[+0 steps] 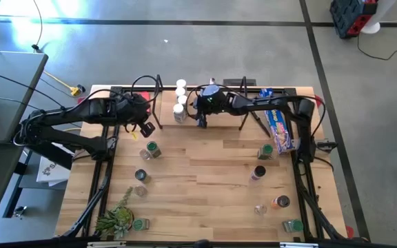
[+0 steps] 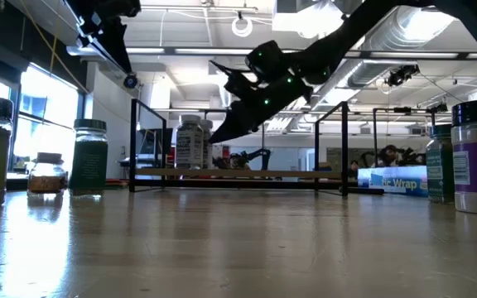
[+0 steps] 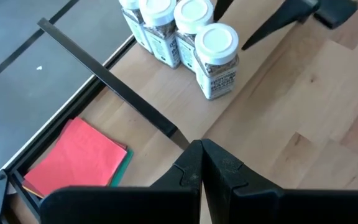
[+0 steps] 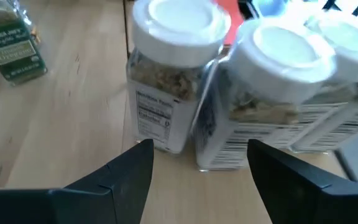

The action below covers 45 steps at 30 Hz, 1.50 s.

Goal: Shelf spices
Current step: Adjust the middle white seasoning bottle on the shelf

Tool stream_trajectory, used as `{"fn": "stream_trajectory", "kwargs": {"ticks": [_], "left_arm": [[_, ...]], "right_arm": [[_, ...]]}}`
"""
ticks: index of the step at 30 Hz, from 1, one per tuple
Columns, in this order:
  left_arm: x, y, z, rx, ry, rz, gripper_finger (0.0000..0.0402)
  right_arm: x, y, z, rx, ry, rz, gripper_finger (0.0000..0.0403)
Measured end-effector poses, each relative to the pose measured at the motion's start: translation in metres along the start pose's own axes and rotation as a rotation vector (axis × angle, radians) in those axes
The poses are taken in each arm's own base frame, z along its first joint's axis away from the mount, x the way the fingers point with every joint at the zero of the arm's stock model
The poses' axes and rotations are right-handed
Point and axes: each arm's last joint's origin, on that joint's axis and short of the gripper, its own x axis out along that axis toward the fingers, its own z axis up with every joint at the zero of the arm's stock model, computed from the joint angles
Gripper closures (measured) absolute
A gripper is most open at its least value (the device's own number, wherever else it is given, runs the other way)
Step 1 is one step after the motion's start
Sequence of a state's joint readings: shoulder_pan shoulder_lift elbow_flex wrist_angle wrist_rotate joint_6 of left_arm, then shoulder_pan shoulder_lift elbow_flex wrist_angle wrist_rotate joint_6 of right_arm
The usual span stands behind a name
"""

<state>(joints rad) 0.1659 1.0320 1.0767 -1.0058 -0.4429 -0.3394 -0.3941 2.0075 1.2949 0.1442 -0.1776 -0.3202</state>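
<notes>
Several white-capped spice jars [image 1: 180,100] stand upright in a row on the shelf [image 2: 247,174], a low wooden board with black wire uprights at the table's far edge. My right gripper [image 4: 197,165] is open, close in front of the two nearest jars [image 4: 178,68] [image 4: 278,87], slanting down from the right; its fingers stand short of them and touch nothing. My left gripper [image 3: 201,158] is shut and empty, held high just off the shelf's left end [image 1: 147,127], left of the row. More jars [image 1: 151,148] [image 1: 258,172] stand loose on the table.
A long blue box [image 1: 281,127] lies at the far right beside the right arm. A flat red square [image 3: 76,155] lies beside the shelf's left end. A green plant [image 1: 116,219] sits at the near left. Loose jars line both sides; the table's middle [image 1: 205,179] is bare wood.
</notes>
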Motion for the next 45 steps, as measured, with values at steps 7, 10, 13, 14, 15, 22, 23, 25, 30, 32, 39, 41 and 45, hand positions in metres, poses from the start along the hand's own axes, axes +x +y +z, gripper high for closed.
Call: {"fn": "stream_trajectory", "kwargs": {"ticks": [7, 10, 13, 14, 15, 22, 23, 25, 30, 32, 39, 41, 45], "left_arm": [[-0.001, -0.001, 0.0, 0.005, -0.011, 0.003, 0.0401], [-0.001, -0.002, 0.0, 0.005, -0.011, 0.004, 0.0401], [-0.001, -0.002, 0.0, 0.005, -0.012, 0.003, 0.0401], [-0.001, -0.002, 0.0, 0.005, -0.013, 0.003, 0.0401], [-0.001, -0.002, 0.0, 0.005, -0.013, 0.003, 0.0401], [-0.001, -0.002, 0.0, 0.004, -0.014, 0.003, 0.0401], [-0.001, -0.002, 0.001, 0.004, -0.015, 0.003, 0.0401], [-0.001, -0.002, 0.001, 0.003, -0.015, 0.003, 0.0401], [-0.001, -0.002, 0.001, 0.003, -0.015, 0.003, 0.0401], [-0.001, -0.002, 0.001, 0.003, -0.015, 0.003, 0.0401], [-0.001, -0.002, 0.0, 0.004, -0.015, 0.004, 0.0401], [-0.001, -0.002, 0.001, 0.005, -0.016, 0.006, 0.0401], [-0.001, -0.001, 0.001, 0.003, -0.021, 0.012, 0.0401]], "right_arm": [[0.013, 0.001, -0.01, -0.001, -0.008, -0.002, 0.0149], [0.014, 0.001, -0.009, -0.006, -0.022, -0.001, 0.0149], [0.014, 0.001, -0.008, -0.009, -0.032, -0.003, 0.0149], [0.014, 0.001, -0.008, -0.011, -0.034, -0.003, 0.0149], [0.014, 0.001, -0.008, -0.022, -0.037, -0.004, 0.0149], [0.014, 0.001, -0.005, -0.077, -0.075, 0.018, 0.0149], [0.014, 0.0, -0.005, -0.081, -0.079, 0.017, 0.0149], [0.013, 0.0, -0.005, -0.087, -0.079, 0.017, 0.0149], [0.013, -0.001, -0.005, -0.076, -0.064, -0.02, 0.0149], [0.01, 0.0, -0.002, -0.059, -0.042, -0.063, 0.0149], [-0.005, 0.004, 0.016, -0.066, -0.071, -0.1, 0.0149], [-0.004, 0.005, 0.018, -0.069, -0.104, -0.06, 0.0149], [-0.003, -0.002, 0.016, -0.073, -0.12, -0.061, 0.0149]]}}
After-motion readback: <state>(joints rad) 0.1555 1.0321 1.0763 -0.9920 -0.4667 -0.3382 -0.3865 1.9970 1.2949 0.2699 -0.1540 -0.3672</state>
